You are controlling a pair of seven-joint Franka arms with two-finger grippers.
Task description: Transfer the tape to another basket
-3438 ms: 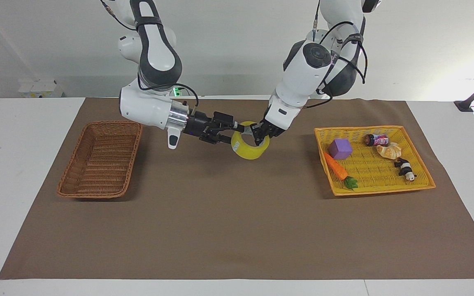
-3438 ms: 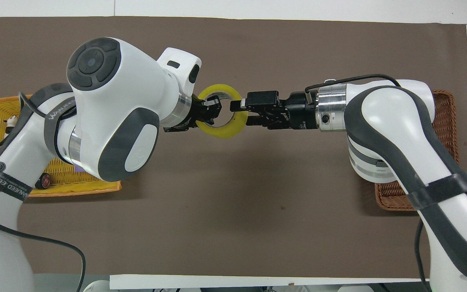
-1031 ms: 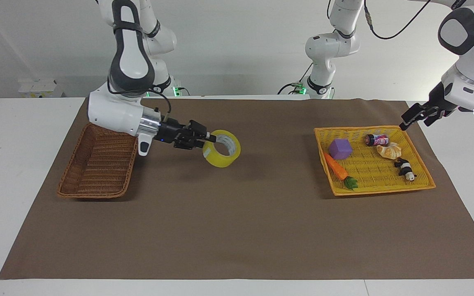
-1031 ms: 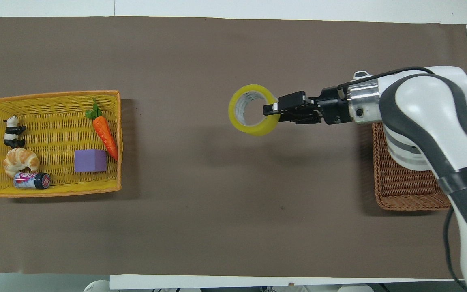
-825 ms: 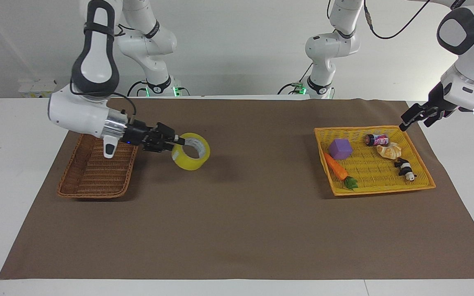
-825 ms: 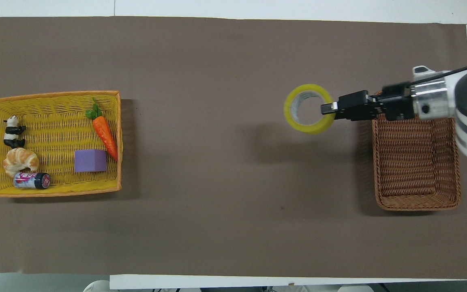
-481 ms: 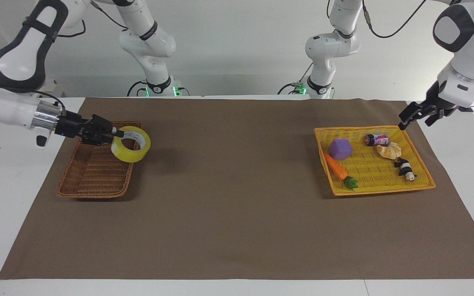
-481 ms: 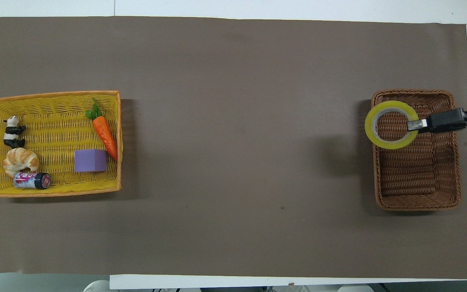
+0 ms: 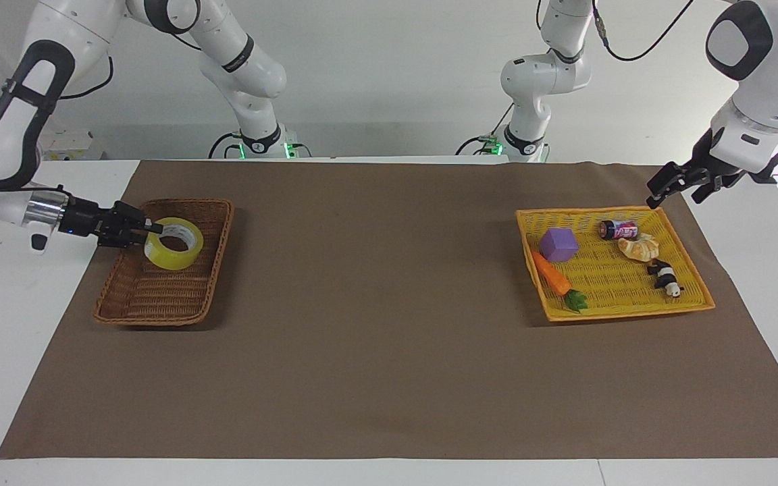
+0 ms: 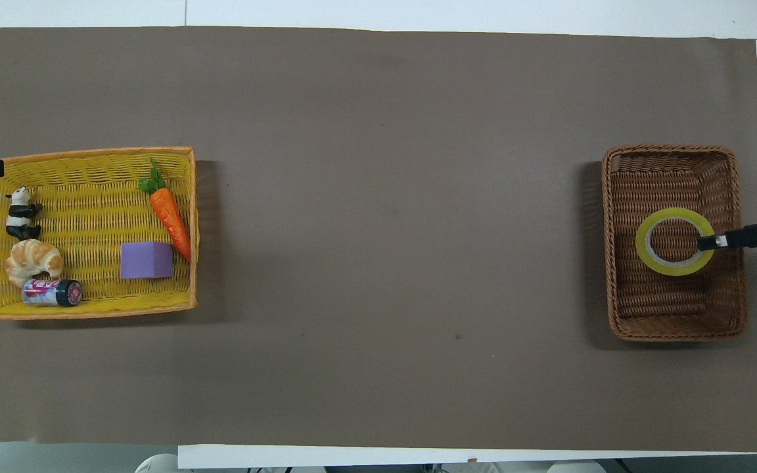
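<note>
1. I am holding the tape [image 9: 173, 244] over the basket [image 9: 208, 291], right gripper [image 9: 146, 231] clamped on its rim, ring hole facing up.
2. The tape is hanging straight above the weave; whether it is touching, I cannot tell.
3. I am parking the left gripper [image 9: 674, 184] over the yellow tray's [image 9: 625, 312] corner, fingers apart, waiting.

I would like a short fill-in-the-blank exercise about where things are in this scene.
1. The right gripper holds the ____.
2. The tape hangs over the ____ basket.
3. The carrot lies beside the ____ cube.

Answers: tape; brown; purple
</note>
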